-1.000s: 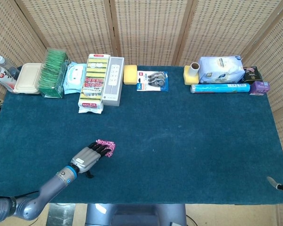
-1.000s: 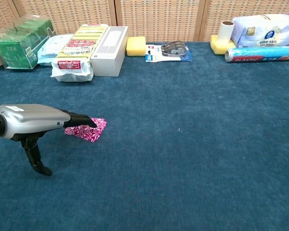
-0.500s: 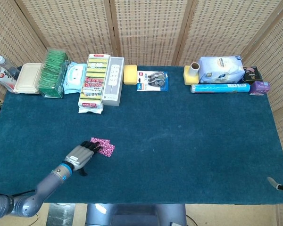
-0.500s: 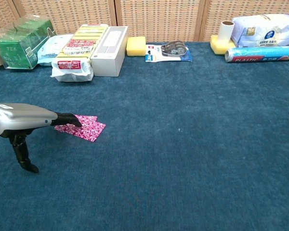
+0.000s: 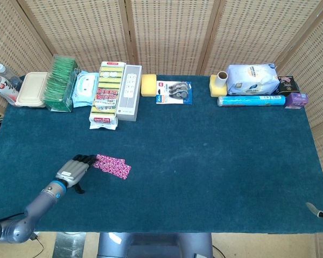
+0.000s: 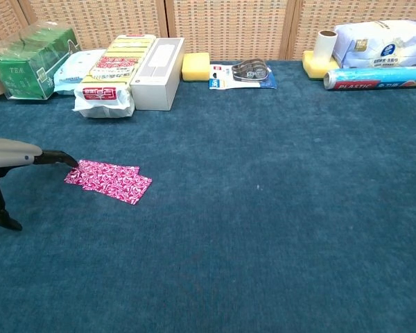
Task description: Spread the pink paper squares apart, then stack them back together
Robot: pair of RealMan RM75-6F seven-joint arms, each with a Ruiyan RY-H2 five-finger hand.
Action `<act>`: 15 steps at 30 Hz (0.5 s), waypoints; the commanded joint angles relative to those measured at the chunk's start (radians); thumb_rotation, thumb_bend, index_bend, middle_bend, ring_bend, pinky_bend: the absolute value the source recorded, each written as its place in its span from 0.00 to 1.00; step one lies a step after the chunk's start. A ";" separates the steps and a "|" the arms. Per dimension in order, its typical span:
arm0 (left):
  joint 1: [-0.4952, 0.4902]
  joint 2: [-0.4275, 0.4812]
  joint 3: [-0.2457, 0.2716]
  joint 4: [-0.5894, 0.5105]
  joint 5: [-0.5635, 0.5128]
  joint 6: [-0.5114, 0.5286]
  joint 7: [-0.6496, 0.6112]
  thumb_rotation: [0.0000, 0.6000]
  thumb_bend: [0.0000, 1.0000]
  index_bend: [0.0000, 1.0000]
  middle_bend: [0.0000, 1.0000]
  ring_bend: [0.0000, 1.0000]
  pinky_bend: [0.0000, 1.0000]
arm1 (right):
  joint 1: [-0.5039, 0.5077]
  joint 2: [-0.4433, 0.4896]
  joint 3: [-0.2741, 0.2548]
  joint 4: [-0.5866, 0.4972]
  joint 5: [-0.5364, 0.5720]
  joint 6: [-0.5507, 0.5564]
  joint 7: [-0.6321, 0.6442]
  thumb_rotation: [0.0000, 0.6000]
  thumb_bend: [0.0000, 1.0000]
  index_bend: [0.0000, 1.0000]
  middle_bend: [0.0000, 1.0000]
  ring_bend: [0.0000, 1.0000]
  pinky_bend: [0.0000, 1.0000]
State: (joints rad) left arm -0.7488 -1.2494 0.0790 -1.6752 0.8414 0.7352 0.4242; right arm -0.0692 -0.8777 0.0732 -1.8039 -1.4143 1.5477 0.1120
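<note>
The left hand (image 5: pixel 74 169) is seen low over the table near its front left, fingers extended flat and close together, the fingertips (image 6: pixel 68 159) pressed on the left edge of the pink paper squares (image 6: pixel 109 180); nothing is pinched. Compared with a second ago, the hand has been drawn leftward and slightly away from the robot, and the squares, then a compact bundle under the fingers, are now fanned into an overlapping strip running from the fingertips out to the right. The spreading step is judged to be under way but not finished: the sheets are still overlapped rather than lying apart, and how many there are cannot be told. Stacking has not been begun. Of the right hand (image 5: pixel 318 212) only a small sliver is caught at the lower right of the head view, so its state cannot be told.

The squares are carried by a dark teal cloth-covered table (image 5: pixel 215 156). Along its far edge are ranged a green tea box (image 5: pixel 61 83), a pack of sponges (image 5: pixel 107 94), a white power strip (image 5: pixel 129 91), a yellow sponge (image 5: pixel 148 85), a tape pack (image 5: pixel 174 92), a plastic wrap roll (image 5: pixel 251 100) and a white bag (image 5: pixel 252 79). The space behind is closed off by woven screens (image 5: pixel 167 32).
</note>
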 commanded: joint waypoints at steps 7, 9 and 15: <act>0.053 0.062 -0.024 -0.004 0.166 -0.013 -0.173 1.00 0.08 0.00 0.00 0.00 0.00 | 0.001 -0.007 -0.004 0.003 -0.011 0.001 -0.010 0.88 0.00 0.08 0.00 0.00 0.00; 0.064 0.075 -0.022 -0.021 0.219 -0.006 -0.201 1.00 0.08 0.00 0.00 0.00 0.00 | 0.002 -0.008 -0.003 0.003 -0.010 0.000 -0.013 0.88 0.00 0.08 0.00 0.00 0.00; 0.071 0.065 -0.016 -0.044 0.314 -0.011 -0.236 1.00 0.08 0.00 0.00 0.00 0.00 | 0.003 -0.009 -0.004 0.003 -0.006 -0.003 -0.018 0.88 0.00 0.08 0.00 0.00 0.00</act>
State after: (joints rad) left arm -0.6830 -1.1820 0.0629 -1.7088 1.1390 0.7251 0.2008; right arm -0.0660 -0.8868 0.0697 -1.8010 -1.4197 1.5443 0.0939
